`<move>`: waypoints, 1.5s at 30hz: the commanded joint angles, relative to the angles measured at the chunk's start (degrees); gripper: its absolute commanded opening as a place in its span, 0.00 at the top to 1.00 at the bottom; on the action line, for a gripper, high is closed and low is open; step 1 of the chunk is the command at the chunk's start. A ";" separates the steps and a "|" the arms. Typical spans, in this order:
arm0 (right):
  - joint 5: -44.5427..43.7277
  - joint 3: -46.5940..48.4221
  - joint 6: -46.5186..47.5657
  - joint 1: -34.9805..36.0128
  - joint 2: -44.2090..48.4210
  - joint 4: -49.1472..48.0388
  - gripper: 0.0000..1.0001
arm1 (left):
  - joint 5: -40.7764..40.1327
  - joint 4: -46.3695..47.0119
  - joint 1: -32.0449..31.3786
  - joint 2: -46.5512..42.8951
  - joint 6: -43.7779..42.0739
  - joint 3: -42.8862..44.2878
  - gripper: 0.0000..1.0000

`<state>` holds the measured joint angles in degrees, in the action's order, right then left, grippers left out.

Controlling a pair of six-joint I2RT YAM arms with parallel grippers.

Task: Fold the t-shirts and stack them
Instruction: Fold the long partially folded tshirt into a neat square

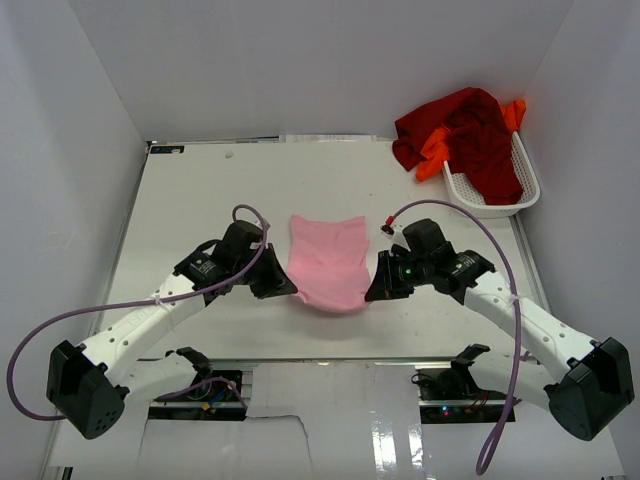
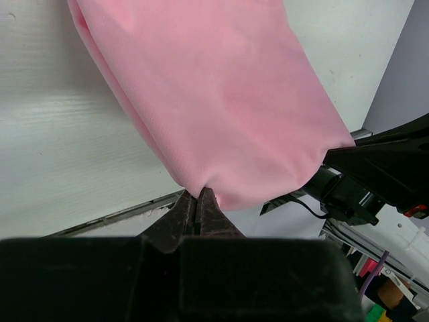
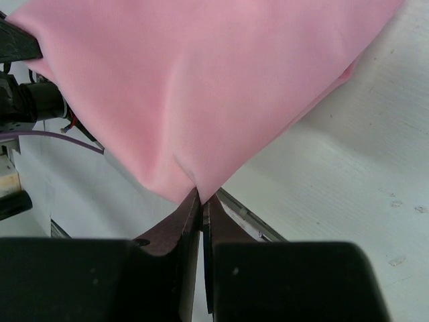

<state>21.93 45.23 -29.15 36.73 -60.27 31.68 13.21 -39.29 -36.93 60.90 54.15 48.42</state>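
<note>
Left arm reaches in from the near-left corner of the table. The left gripper has its jaws squeezed right together on the near-left corner of the pink shirt, with only a little pinch of cloth between the tips. In the left wrist view that corner looks lifted a bit off the table, and the cloth runs away from the tips in a smooth, fairly taut sheet.

The pink shirt sits about mid-table, a bit closer to the near edge. Its far end lies flat and its near end is held up between the two grippers. It's a narrow, roughly rectangular shape, and the near edge sags into a curve between the two pinch points.

The right gripper is the mirror image: jaws clamped tight on the near-right corner of the pink shirt, cloth bunching to a point right at the tips.

Over at the far-right corner there's the white basket. The dark red shirt is heaped in it and spills over the far rim. The orange shirt is tangled in with it, poking out on the left side and again at the far-right rim.
</note>
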 commanded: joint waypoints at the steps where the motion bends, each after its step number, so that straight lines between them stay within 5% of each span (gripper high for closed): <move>1: -1.02 3.19 1.81 -0.08 -0.81 0.31 0.92 | -0.47 -0.97 1.85 -0.35 -1.77 2.90 1.00; 15: 5.13 -1.27 1.73 -2.37 -2.31 -4.51 0.92 | 6.99 4.04 5.64 -1.39 -2.03 -4.03 1.00; 31: 14.98 -26.07 -23.05 2.20 3.23 -24.55 0.92 | 14.74 8.26 5.37 -4.48 5.17 -21.17 1.00; 45: 18.06 -29.06 -38.35 0.89 4.37 -35.46 0.92 | 15.18 4.31 6.34 5.71 13.52 -16.70 1.00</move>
<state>37.91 15.90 -63.26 38.35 -56.23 0.34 27.94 -33.10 -31.29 65.63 64.69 28.67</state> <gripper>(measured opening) 0.081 0.026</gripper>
